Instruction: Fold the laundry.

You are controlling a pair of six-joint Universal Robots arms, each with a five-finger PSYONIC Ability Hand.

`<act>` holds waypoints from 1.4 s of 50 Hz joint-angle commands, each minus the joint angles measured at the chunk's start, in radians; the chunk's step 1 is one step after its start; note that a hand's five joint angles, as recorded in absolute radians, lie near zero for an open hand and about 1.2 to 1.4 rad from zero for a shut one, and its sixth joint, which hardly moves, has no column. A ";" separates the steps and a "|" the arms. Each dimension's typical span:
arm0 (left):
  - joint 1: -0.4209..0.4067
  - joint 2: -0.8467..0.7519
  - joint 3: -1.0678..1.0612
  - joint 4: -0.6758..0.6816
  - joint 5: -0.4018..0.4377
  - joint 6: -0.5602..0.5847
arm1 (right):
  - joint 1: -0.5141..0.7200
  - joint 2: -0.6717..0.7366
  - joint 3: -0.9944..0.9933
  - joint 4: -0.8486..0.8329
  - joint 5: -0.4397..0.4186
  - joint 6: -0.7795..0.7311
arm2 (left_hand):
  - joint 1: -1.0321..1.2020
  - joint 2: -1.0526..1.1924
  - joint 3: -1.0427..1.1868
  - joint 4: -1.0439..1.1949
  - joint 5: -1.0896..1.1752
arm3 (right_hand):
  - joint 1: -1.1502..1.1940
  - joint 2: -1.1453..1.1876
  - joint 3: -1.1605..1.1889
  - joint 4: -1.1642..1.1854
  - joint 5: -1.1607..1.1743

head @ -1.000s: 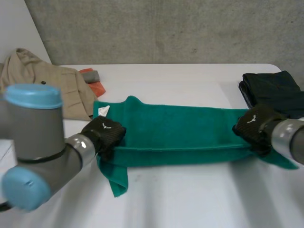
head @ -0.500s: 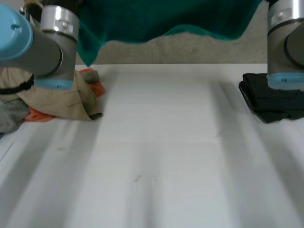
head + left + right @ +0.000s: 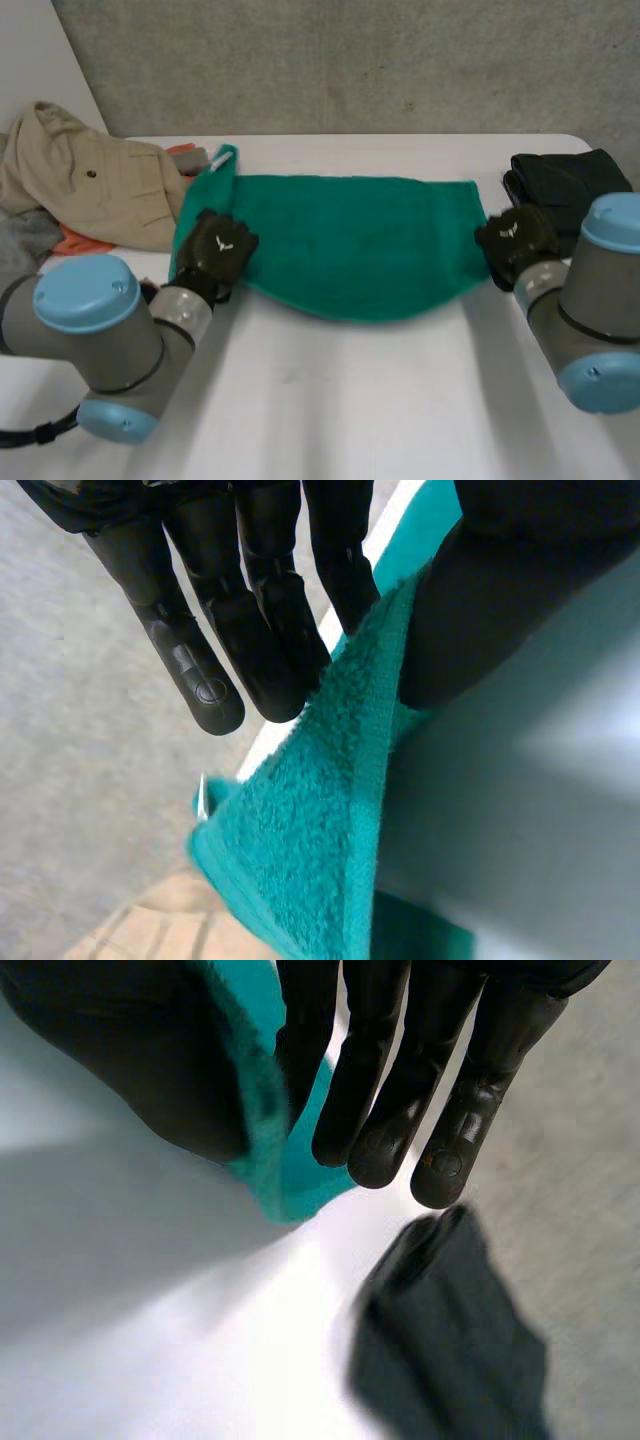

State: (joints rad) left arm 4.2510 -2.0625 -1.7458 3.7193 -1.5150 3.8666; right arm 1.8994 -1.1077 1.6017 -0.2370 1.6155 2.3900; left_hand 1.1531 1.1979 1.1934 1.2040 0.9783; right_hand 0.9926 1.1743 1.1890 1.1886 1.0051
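On counter [image 3: 350,400]: green towel [image 3: 355,240] lies across the middle. Left hand [image 3: 215,250] pinches its left edge between thumb and straight fingers. Right hand [image 3: 515,238] pinches the right edge likewise. Black garment [image 3: 565,190] sits just beside the right hand.

The bench [image 3: 350,400] is seen in the head view from between and behind the arms, looking down toward the concrete wall [image 3: 350,60], far enough back for the whole green towel [image 3: 350,245] to be taken in. Each wrist view is taken very near, along the palm of the left hand [image 3: 230,600] or right hand [image 3: 385,1060] and past its fingertips. One end of the green towel is shared with the head view by each, as are the tan garment [image 3: 140,930] on the left and the black garment [image 3: 450,1340] on the right.
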 commanded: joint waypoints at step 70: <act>0.219 0.324 -0.164 -0.459 0.139 0.046 | -0.210 -0.279 0.152 0.456 -0.166 -0.156 | 0.243 0.198 0.203 0.192 0.243 | 0.404 0.222 0.207 0.208 0.217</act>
State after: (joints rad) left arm 4.5198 -1.9981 -1.7671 3.5205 -1.3548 3.7277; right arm 1.7145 -1.2596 1.7282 -0.0252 1.4512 2.4673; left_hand 1.1575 1.1929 1.1877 1.1989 0.9756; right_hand 0.9929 1.1743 1.1890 1.1887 1.0051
